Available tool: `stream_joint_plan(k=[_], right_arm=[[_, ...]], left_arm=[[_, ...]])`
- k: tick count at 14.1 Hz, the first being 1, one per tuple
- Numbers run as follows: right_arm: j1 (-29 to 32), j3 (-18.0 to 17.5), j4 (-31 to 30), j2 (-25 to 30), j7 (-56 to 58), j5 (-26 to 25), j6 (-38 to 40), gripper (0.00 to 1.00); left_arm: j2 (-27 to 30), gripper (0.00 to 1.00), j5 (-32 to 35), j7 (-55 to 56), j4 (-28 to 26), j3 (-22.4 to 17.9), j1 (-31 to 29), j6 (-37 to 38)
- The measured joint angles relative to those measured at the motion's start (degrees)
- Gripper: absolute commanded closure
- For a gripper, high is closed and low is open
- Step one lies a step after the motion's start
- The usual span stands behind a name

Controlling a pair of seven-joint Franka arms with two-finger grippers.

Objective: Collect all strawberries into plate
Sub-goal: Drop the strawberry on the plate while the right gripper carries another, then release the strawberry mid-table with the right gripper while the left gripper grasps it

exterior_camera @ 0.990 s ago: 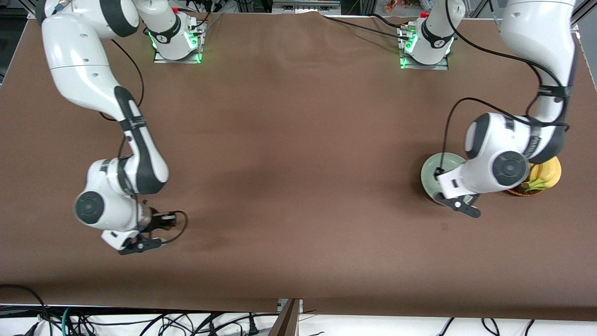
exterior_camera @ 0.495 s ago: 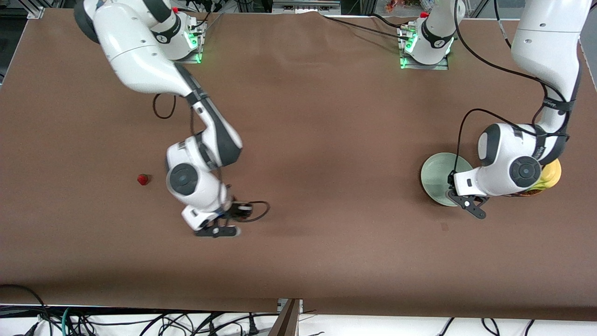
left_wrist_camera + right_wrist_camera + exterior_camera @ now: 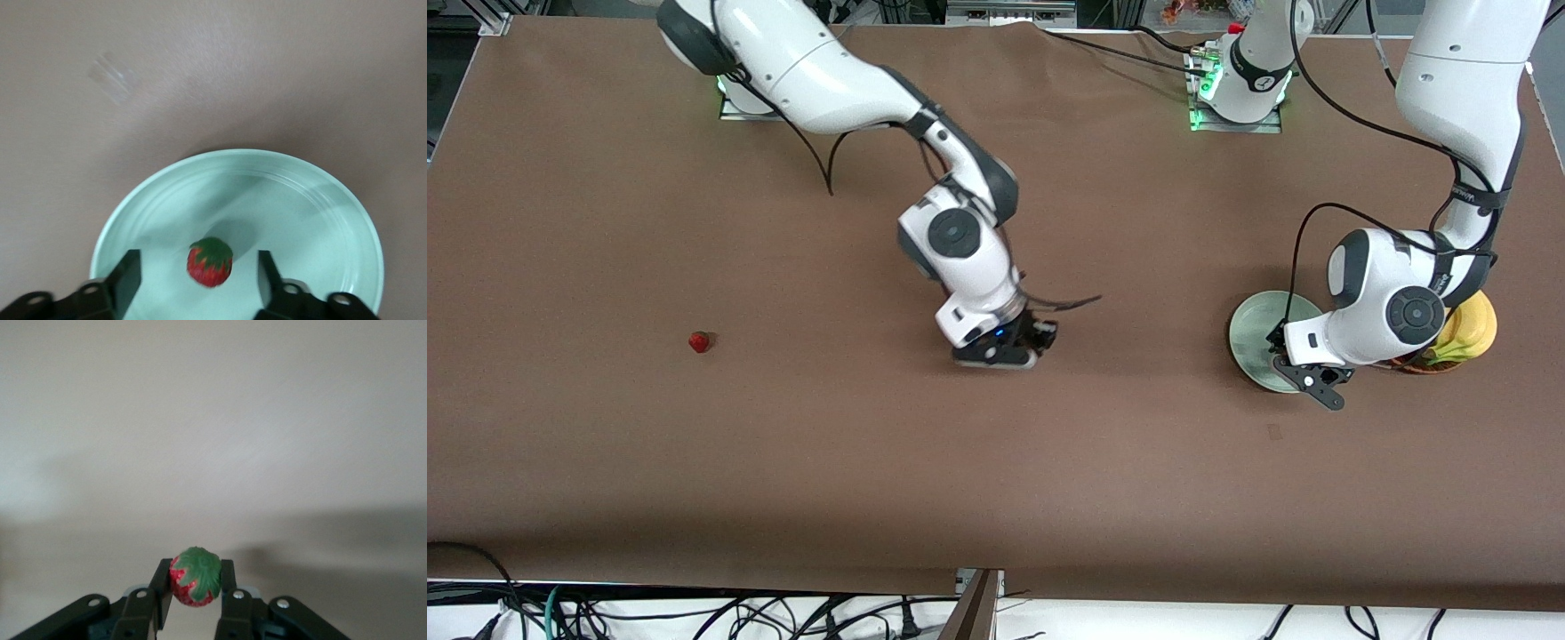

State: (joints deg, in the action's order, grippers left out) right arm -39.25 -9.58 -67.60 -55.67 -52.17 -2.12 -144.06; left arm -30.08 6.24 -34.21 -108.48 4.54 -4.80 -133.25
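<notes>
The pale mint-green plate (image 3: 1254, 338) lies toward the left arm's end of the table. My left gripper (image 3: 1285, 351) hovers over it, open. In the left wrist view one strawberry (image 3: 210, 262) lies in the plate (image 3: 320, 220) between the spread fingers of the left gripper (image 3: 198, 275), apart from both. My right gripper (image 3: 1036, 338) is over the middle of the table. In the right wrist view it (image 3: 195, 581) is shut on a second strawberry (image 3: 195, 576). A third strawberry (image 3: 700, 341) lies on the table toward the right arm's end.
A brown wicker basket with yellow bananas (image 3: 1463, 338) stands beside the plate, partly hidden by the left arm. The table is covered with a brown cloth (image 3: 960, 498).
My right arm has swung from the right arm's end of the table to the middle with its strawberry, uncovering the strawberry on the cloth. My left gripper has shifted slightly over the plate.
</notes>
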Motion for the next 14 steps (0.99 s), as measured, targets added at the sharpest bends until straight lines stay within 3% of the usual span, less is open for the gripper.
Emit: stream_joint_plan(k=[2,5,6,7,11,14], right_arm=[[-3.5,0.1,-0.1,-2.1,-1.4,0.0,-5.1,0.92],[-6.5,0.2,-0.1,-4.5,-3.1,0.0,-9.3,0.72],[-6.8,0.2,-0.1,-4.6,-3.2,0.0,-9.5,0.40],[-6.8,0.3,0.0,-4.6,-3.2,0.0,-9.6,0.00],[-6.6,0.9,0.7,-4.4,-3.1,0.0,-9.2,0.00],[-3.8,2.3,1.8,-1.5,-0.8,0.0,-2.5,0.00]], left_arm=[[2.3,0.00,0.0,0.0,0.5,0.1,0.0,3.5],[5.3,0.00,-2.3,1.9,3.0,0.5,0.0,11.8],[6.0,0.00,-4.1,2.9,3.9,0.7,0.1,14.0],[6.4,0.00,-6.1,4.0,4.7,0.7,0.1,15.7],[6.5,0.00,-10.1,13.2,7.5,2.3,0.3,20.1],[6.5,0.00,-10.1,24.8,8.0,6.2,0.7,20.8]])
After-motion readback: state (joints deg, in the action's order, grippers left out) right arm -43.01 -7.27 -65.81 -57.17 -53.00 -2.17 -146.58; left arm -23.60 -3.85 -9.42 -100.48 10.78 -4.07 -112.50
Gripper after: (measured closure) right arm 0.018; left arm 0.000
